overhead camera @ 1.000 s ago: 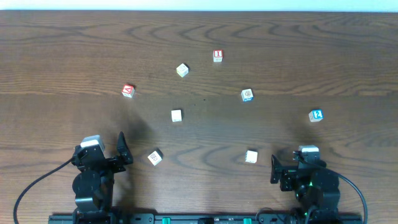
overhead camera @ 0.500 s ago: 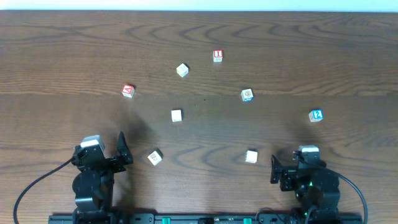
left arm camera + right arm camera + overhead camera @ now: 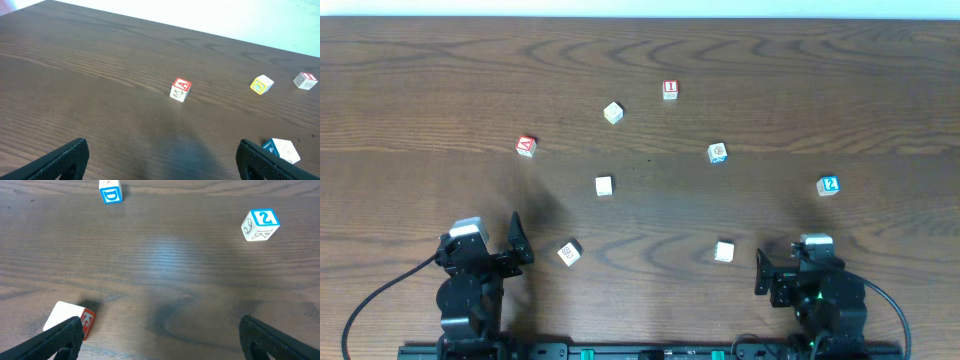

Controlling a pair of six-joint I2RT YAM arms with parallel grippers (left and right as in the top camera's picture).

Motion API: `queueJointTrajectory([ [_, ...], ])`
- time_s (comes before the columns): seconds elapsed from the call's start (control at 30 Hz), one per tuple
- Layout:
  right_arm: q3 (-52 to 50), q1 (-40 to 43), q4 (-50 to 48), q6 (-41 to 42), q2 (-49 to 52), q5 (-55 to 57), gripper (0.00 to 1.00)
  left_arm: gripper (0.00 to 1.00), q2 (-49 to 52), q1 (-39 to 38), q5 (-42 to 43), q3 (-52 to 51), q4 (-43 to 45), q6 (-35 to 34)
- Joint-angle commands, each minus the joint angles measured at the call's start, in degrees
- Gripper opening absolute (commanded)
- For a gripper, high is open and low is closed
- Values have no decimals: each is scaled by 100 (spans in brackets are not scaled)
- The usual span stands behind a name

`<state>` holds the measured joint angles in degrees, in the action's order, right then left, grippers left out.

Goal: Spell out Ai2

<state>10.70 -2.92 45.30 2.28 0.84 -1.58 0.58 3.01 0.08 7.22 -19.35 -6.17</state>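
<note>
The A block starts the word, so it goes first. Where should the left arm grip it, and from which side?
Come straight down from above and close the fingers on two opposite side faces of the A block. It sits flat and alone, turned slightly, so rotate the wrist to match.

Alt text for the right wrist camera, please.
Dark wooden table with three blocks: a blue 2 block upper right, a blue-lettered block upper left, a red-sided block lower left. The right gripper is open and empty.

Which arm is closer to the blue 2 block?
Right. The right gripper sits close to the 2 block, just on its near side; the left gripper is far off to its left.
</note>
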Motion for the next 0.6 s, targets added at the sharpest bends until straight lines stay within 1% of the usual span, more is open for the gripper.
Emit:
queueJointTrajectory([
  [0.0,-63,59,0,-66,-52,-37,99,95,-33,24,59,-129,-31,31],
  [0.43,-63,59,-105,-63,-52,-24,99,95,-33,24,59,-129,-31,31],
  [0.57,-66,59,-448,-63,-52,-238,99,95,-33,24,59,-129,-31,31],
])
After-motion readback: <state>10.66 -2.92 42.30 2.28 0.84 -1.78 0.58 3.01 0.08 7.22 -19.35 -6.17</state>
